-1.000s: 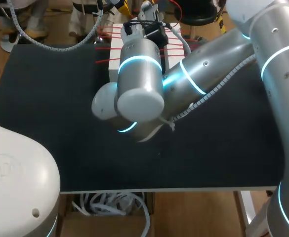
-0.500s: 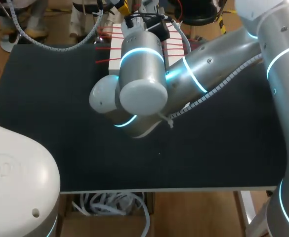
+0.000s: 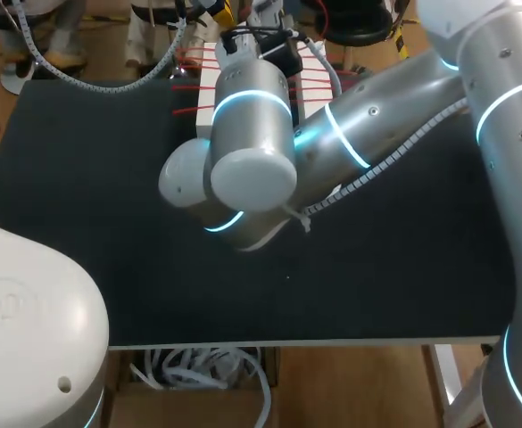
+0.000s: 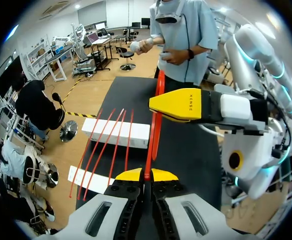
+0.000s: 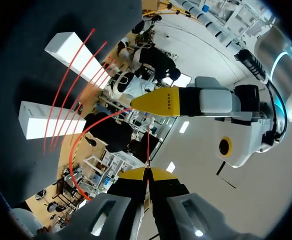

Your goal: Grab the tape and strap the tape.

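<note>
Spanning the gap between both claws, the red tape (image 4: 155, 120) is held above the black worktop (image 3: 82, 178); the left claw (image 4: 146, 174) is clenched on it, yellow tips pressed together with the tape pinched between them; the right claw (image 5: 146, 173) likewise grasps the tape, seen edge-on as a thin red line between its tips; the claws stand close, crosswise to one another; two white blocks (image 4: 116, 132) lie at the worktop's far edge, several red strands (image 4: 103, 145) stretched across both; the right arm (image 3: 368, 125) partly covers them from above.
</note>
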Tool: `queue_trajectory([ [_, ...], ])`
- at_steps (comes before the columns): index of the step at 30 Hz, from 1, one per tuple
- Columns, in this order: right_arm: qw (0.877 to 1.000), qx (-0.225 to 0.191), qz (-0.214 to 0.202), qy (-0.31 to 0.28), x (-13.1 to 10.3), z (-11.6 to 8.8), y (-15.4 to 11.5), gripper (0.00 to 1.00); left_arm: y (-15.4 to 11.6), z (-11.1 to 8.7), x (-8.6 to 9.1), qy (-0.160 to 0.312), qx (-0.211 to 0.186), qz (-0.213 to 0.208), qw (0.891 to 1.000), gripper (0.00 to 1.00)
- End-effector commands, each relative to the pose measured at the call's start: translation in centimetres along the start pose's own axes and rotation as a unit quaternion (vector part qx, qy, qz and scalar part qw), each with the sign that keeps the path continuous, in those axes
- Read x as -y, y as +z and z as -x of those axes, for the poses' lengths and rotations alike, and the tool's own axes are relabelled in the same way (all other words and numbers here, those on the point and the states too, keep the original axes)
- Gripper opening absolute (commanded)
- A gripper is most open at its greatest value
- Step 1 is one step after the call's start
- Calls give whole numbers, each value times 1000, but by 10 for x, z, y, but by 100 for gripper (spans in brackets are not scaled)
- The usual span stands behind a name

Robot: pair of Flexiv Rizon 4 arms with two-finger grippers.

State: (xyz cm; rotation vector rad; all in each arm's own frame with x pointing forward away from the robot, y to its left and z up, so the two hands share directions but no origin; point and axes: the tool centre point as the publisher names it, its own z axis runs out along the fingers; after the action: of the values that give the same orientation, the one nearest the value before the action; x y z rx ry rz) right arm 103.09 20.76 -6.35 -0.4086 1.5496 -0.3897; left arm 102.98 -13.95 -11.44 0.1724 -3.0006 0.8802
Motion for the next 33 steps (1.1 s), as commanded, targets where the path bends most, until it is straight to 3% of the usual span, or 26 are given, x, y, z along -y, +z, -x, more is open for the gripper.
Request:
queue_trajectory([
  [1,1000,0,-7,-3,-7,-1,1,0,-1,0,1,0,-1,2,1000,0],
  [33,1000,-4,-9,-12,-27,0,3,0,-1,0,1,0,-1,2,1000,0],
])
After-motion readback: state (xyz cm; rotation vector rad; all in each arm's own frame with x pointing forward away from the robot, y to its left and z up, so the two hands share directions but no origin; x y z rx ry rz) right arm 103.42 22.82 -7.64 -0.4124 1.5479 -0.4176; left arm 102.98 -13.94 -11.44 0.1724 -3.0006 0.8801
